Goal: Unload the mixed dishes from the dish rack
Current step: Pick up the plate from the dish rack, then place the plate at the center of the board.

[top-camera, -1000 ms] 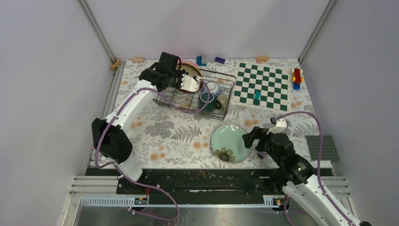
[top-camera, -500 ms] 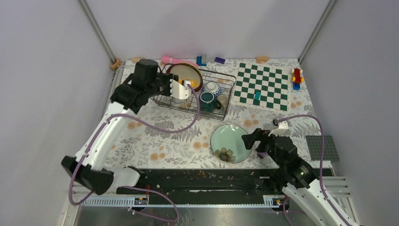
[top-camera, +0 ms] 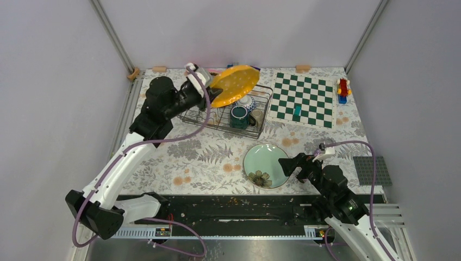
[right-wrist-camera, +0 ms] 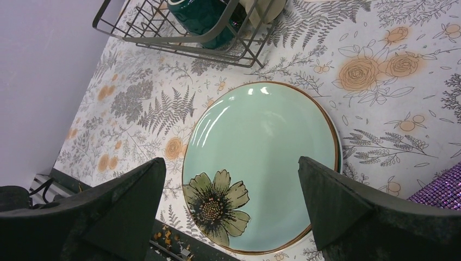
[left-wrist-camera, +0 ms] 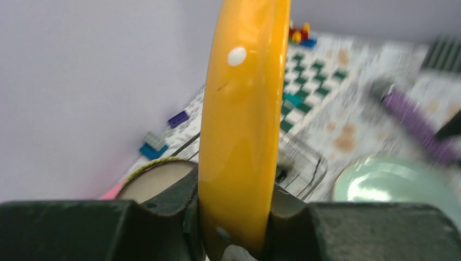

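Lifted since the prior frame, yellow plate (top-camera: 235,84) now sits above rack (top-camera: 195,115), apparently clear, clamped edge-on by left fingers (left-wrist-camera: 163,215). Right fingers (right-wrist-camera: 114,212) spread wide over green plate (right-wrist-camera: 261,147) on tabletop (right-wrist-camera: 380,98).

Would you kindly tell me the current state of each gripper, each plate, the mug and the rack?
left gripper: shut on the yellow plate, at its rim.
yellow plate: held in the air over the dish rack, tilted.
right gripper: open, holding nothing, above the pale green floral plate.
pale green floral plate: lying flat, face up, outside the dish rack.
dark green mug: upside down inside the dish rack.
dish rack: partly loaded.
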Controlling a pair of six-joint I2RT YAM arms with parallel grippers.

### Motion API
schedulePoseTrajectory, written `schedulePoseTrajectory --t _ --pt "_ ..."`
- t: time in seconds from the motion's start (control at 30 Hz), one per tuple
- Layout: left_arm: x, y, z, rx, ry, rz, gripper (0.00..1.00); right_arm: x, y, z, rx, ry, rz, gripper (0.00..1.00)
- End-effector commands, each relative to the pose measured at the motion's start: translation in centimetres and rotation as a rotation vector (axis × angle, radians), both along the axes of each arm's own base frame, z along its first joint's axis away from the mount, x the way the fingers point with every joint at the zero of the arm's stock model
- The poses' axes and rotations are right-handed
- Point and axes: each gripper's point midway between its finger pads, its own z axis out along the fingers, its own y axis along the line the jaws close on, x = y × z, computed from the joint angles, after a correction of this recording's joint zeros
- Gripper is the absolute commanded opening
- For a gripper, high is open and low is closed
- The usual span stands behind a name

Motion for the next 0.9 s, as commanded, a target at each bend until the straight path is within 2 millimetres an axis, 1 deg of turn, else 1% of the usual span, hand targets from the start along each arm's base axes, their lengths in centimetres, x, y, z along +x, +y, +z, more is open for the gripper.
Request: schedulePoseTrajectory --t 0.0,0.07,0.1,0.17,0.3,0.4,0.5,0.57,0.6,0.73,0.87 --pt "-0.5 0.3 11.8 -0.597 0.045 0.043 0.00 0.1 0.4 1.3 0.054 -0.057 0.008 0.99" --pt "-0.1 0.6 10.6 -0.685 0.156 0.085 0.00 0.0 0.4 1.4 0.058 -0.058 0.015 0.99" --pt "0.1 0.5 9.2 -0.718 0.215 0.099 0.00 -0.1 0.5 1.4 0.059 -0.057 0.018 0.99" --pt "0.0 0.9 7.2 -0.789 0.292 0.121 0.00 -0.1 0.5 1.3 0.063 -0.055 0.020 0.99" --pt "-1.3 0.9 3.3 -0.859 0.400 0.097 0.00 -0.2 1.3 1.7 0.094 -0.066 0.053 0.99" --pt "-2.0 1.0 0.0 -0.868 0.486 0.115 0.00 -0.8 2.6 3.0 0.146 -0.088 0.126 0.99" --pt "-3.4 0.8 -2.6 -0.865 0.547 0.083 0.00 -1.3 3.4 4.4 0.201 -0.110 0.175 0.99" --pt "-4.4 0.9 -3.7 -0.861 0.571 0.062 0.00 -1.3 3.8 5.0 0.238 -0.119 0.182 0.99" --pt "-5.0 0.8 -4.1 -0.855 0.578 0.043 0.00 -1.2 4.0 5.6 0.263 -0.138 0.187 0.99" --pt "-7.6 -0.1 -5.3 -0.801 0.596 -0.088 0.00 -0.8 5.2 6.4 0.320 -0.158 0.228 0.99" --pt "-9.3 -1.3 -6.3 -0.766 0.631 -0.212 0.00 -0.3 6.2 6.4 0.310 -0.114 0.254 0.99"
